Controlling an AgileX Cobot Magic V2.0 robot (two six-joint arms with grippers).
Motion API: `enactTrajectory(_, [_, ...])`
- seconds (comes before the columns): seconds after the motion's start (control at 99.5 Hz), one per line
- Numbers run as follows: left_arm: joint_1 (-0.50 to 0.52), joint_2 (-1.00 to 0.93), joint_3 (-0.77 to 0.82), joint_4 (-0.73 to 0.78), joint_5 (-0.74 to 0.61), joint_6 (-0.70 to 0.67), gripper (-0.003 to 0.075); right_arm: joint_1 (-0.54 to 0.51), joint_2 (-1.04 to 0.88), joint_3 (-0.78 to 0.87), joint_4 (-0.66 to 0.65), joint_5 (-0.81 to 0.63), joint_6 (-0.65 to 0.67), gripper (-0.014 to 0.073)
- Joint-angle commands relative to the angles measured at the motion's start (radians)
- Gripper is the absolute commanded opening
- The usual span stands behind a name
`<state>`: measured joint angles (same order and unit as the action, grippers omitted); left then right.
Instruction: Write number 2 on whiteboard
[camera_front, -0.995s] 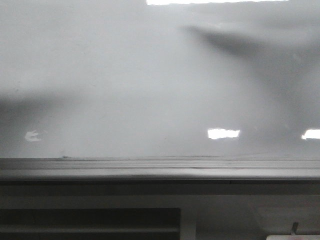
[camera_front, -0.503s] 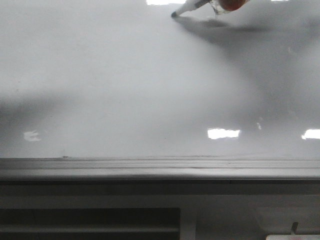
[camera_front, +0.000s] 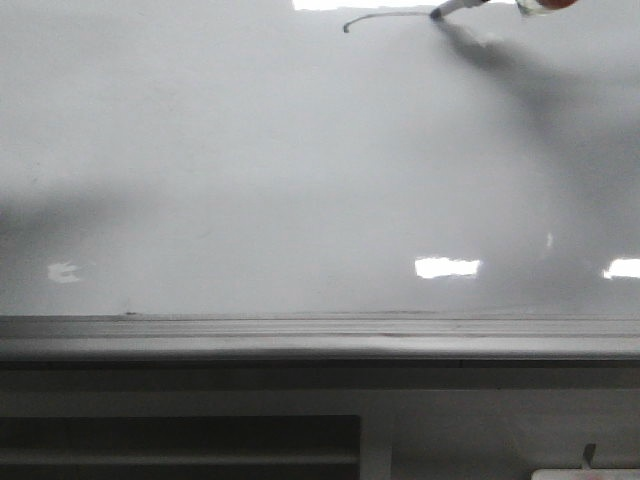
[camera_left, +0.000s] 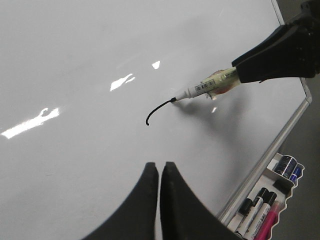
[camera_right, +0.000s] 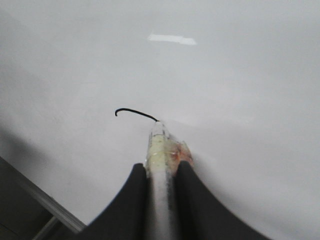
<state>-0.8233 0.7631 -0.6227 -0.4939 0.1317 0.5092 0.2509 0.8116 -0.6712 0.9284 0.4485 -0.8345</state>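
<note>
Whiteboard (camera_front: 250, 180) fills the view, shiny and smooth, with bright light spots and a grey ledge (camera_front: 300, 340) below. Near its top edge sits a thin black curved line (camera_front: 385, 17), the start of the number 2. The right gripper (camera_right: 161, 175) squeezes a marker (camera_left: 200, 90), tip on the board. The left gripper (camera_left: 160, 175) is closed, holding nothing.

A marker's (camera_left: 200, 90) tip touches the whiteboard (camera_front: 250, 180) at the right end of a short stroke (camera_front: 385, 17), above the ledge (camera_front: 300, 335).

no readable text, marker (camera_left: 202, 88) label print too small to read
</note>
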Motion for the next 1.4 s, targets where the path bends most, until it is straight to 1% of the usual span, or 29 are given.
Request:
enactTrajectory(0.0, [0.003,-0.005,-0.026,-0.014,-0.077,-0.011,-0.002,-0.007,-0.023,0.014,0.003,-0.062,0.022,-0.0053])
enactTrajectory(0.221, [0.003,-0.005,-0.026,-0.018,-0.076,-0.011,-0.002,-0.005,0.027,0.06,0.029,-0.02,0.018,-0.0053])
enactTrajectory(0.312, [0.003,-0.005,-0.026,-0.018,-0.076,-0.011,-0.002,0.0,0.069,0.06,0.074,0.006,-0.038,-0.0053])
enactTrajectory(0.452, [0.003,-0.005,-0.026,-0.018,-0.076,-0.011,-0.002,0.04,0.137,0.06,0.218,0.043,-0.175,-0.0053])
enactTrajectory(0.503, [0.003,-0.005,-0.026,-0.018,-0.076,-0.011,-0.002,0.059,0.155,0.06,0.242,0.033,-0.183,-0.0053])
enactTrajectory(0.633, [0.003,-0.005,-0.026,-0.022,-0.076,-0.011,-0.002,0.081,0.162,0.063,0.24,0.01,-0.181,-0.0053])
enactTrajectory(0.754, [0.003,-0.005,-0.026,-0.034,-0.077,-0.011,-0.002,0.076,0.119,0.089,0.201,-0.013,-0.127,-0.0053])
enactTrajectory(0.975, [0.003,-0.005,-0.026,-0.039,-0.077,-0.011,-0.002,0.069,-0.033,0.158,-0.035,-0.077,0.126,-0.0053])
enactTrajectory(1.116, [0.003,-0.005,-0.026,-0.039,-0.077,-0.011,-0.002,0.027,-0.134,0.194,-0.132,-0.064,0.243,-0.0053])
enactTrajectory(1.257, [0.003,-0.005,-0.026,-0.039,-0.077,-0.011,-0.002,-0.037,-0.201,0.198,-0.164,-0.002,0.261,-0.0053])
enactTrajectory(1.387, [0.001,-0.005,-0.026,-0.041,-0.079,-0.011,-0.002,-0.04,-0.231,0.166,-0.127,0.101,0.256,-0.0053])
